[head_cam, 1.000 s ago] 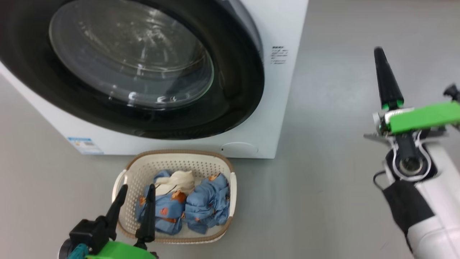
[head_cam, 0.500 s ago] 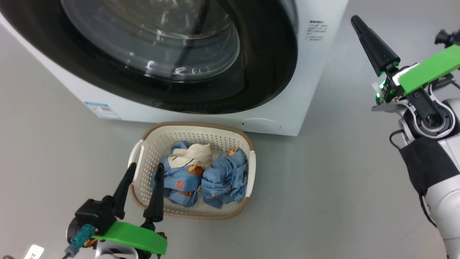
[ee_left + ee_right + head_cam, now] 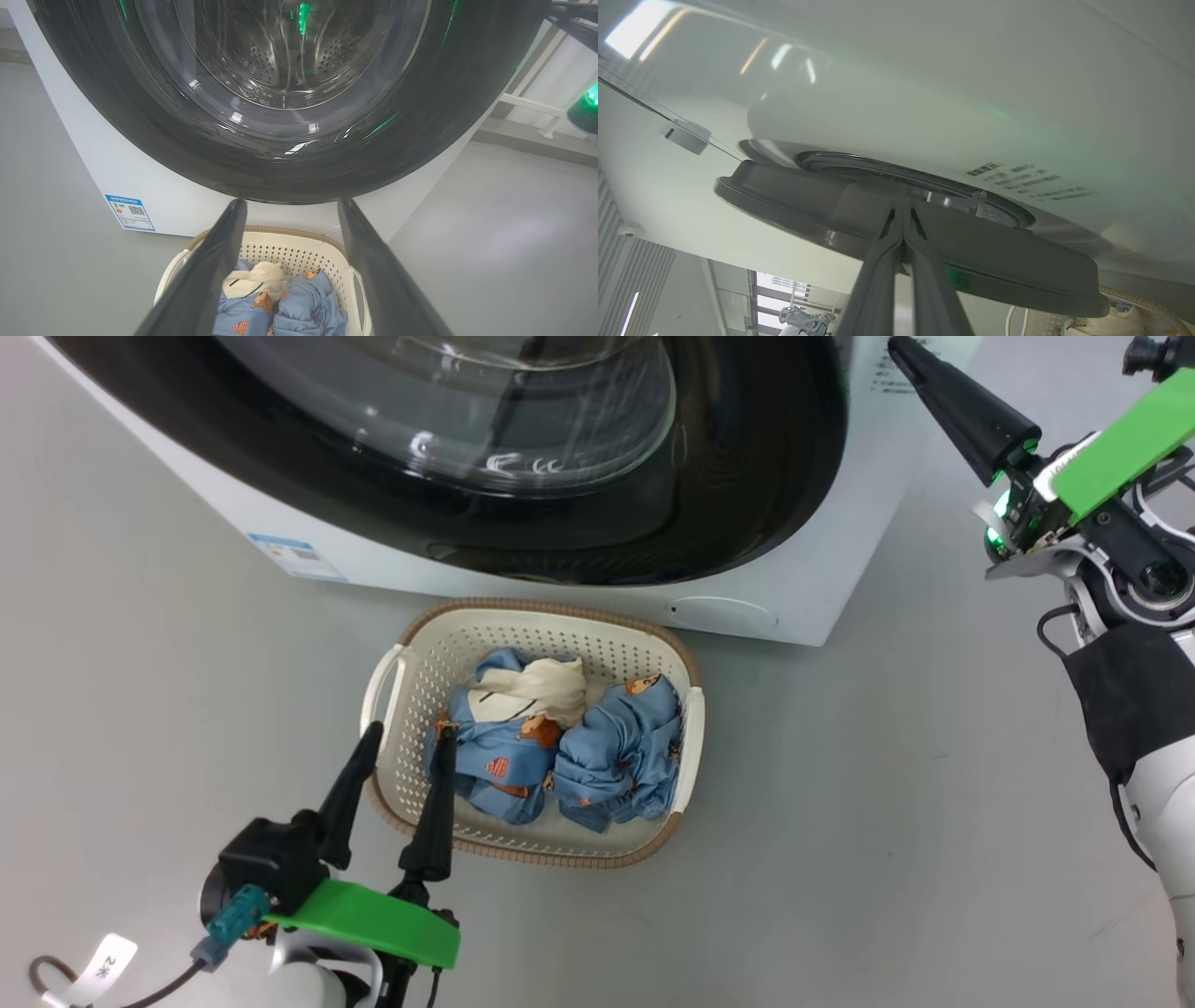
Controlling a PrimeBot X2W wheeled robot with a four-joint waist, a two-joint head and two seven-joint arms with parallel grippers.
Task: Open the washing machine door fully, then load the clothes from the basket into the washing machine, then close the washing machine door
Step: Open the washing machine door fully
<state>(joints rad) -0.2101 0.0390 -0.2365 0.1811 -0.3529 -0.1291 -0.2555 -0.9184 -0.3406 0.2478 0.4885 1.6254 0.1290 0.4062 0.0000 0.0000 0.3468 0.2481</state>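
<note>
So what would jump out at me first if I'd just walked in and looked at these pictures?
Probably the washing machine door, a huge glossy black ring around bulging glass, across the top of the head view. Just below it on the grey floor sits the basket of blue bear-print clothes, with the open left gripper hovering at its near left edge. The shut right gripper points in from the upper right.

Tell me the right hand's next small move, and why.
Probably hook the shut right hand behind the edge of the large round black-rimmed glass door and swing it wider. The door stands only slightly off the big white washing machine, the hand points at that edge, and the blue and cream clothes lie in the cream perforated basket.
</note>
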